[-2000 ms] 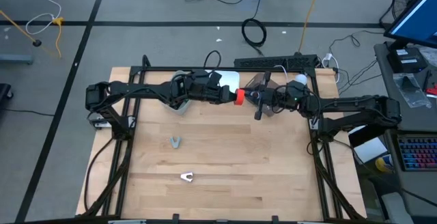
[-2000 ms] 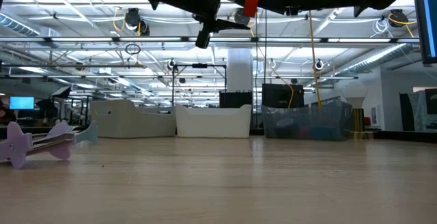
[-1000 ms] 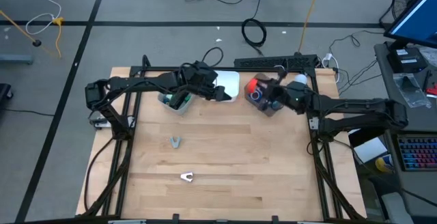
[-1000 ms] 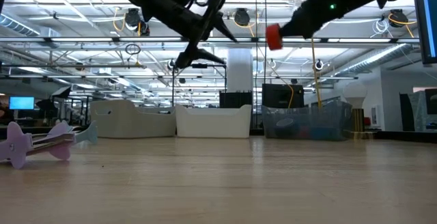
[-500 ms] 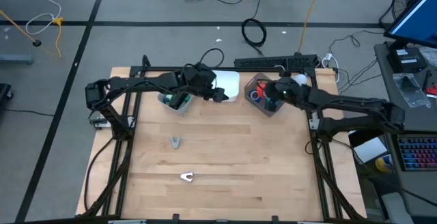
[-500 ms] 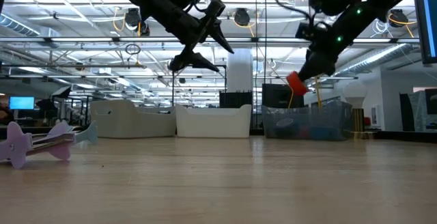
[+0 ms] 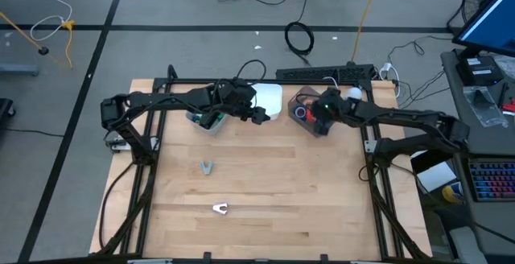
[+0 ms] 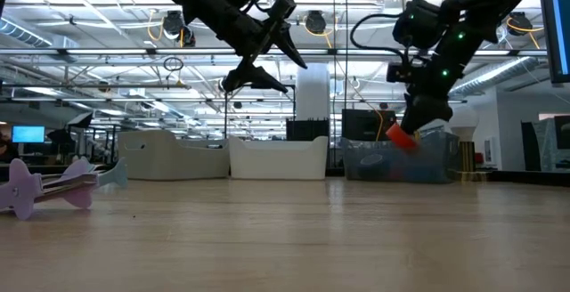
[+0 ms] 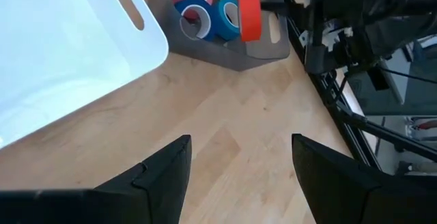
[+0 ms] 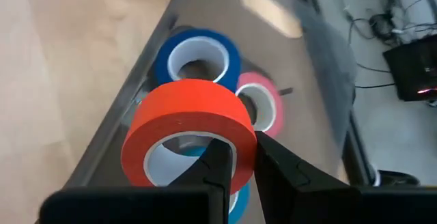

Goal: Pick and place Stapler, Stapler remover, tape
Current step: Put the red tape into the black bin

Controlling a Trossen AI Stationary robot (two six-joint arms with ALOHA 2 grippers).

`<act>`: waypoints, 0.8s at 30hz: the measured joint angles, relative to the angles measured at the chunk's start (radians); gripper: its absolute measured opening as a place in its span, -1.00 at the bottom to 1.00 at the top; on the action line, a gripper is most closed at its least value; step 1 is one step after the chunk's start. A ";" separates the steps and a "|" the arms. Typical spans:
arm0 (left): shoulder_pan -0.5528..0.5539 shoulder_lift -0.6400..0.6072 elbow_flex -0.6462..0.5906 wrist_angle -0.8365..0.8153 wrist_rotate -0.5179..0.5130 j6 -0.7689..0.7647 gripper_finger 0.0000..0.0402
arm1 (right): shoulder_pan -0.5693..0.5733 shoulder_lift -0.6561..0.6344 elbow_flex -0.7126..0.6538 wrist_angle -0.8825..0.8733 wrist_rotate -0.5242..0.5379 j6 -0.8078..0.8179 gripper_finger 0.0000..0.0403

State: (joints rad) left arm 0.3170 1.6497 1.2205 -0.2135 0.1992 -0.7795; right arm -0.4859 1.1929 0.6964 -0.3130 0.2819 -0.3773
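**Table.** The light wooden table [image 7: 265, 191] carries three containers along its far edge, seen from above.

**Containers.**
- A white plastic bin [image 7: 272, 95] sits at 12 o'clock; what shows of its inside in the left wrist view is bare.
- A grey translucent tray [image 7: 304, 96] sits at 1 o'clock.
- A small opaque grey tub [image 7: 201, 121] at 11 o'clock holds something green that cannot be identified.

**Arms.**
- The left gripper [image 7: 259, 113] hovers at the white bin's near edge, jaws spread wide and holding nothing.
- The right gripper [image 7: 320, 119] is over the grey tray, pinched narrow on the wall of a red-orange ring of tape [image 10: 191, 128]. The ring hangs just above the tray and is not yet released.

**Tape.** Three rings already lie in the grey tray:
- a dark blue ring [image 10: 198, 57];
- a pink ring [image 10: 263, 108];
- a lighter blue ring [image 9: 225, 18], partly under the held one.

**Small items.** Two pale claw-shaped pieces, judged to be staple removers, lie loose on the table. One [image 7: 207, 167] is at 9 o'clock and the other [image 7: 220, 208] at 7 o'clock, well apart from every container.

**Finding.** Tape is nearly finished: the last ring needs only release. The removers remain to be placed. No stapler can be made out.
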 joint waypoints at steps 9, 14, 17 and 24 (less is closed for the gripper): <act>-0.005 0.000 0.000 -0.003 -0.043 0.037 0.26 | -0.021 0.013 0.000 -0.025 -0.025 0.002 -0.81; -0.005 0.000 0.000 0.005 -0.054 0.124 0.26 | -0.038 0.013 0.000 -0.047 -0.043 0.002 -0.80; -0.012 -0.001 0.000 0.014 -0.072 0.211 0.26 | -0.048 0.013 0.000 -0.053 -0.078 0.030 -0.80; -0.060 -0.047 0.000 0.008 -0.068 0.332 0.26 | -0.051 0.013 0.000 -0.070 -0.079 0.051 -0.80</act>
State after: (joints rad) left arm 0.2571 1.6023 1.2207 -0.2059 0.1312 -0.4475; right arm -0.5373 1.2061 0.6964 -0.3826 0.2031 -0.3260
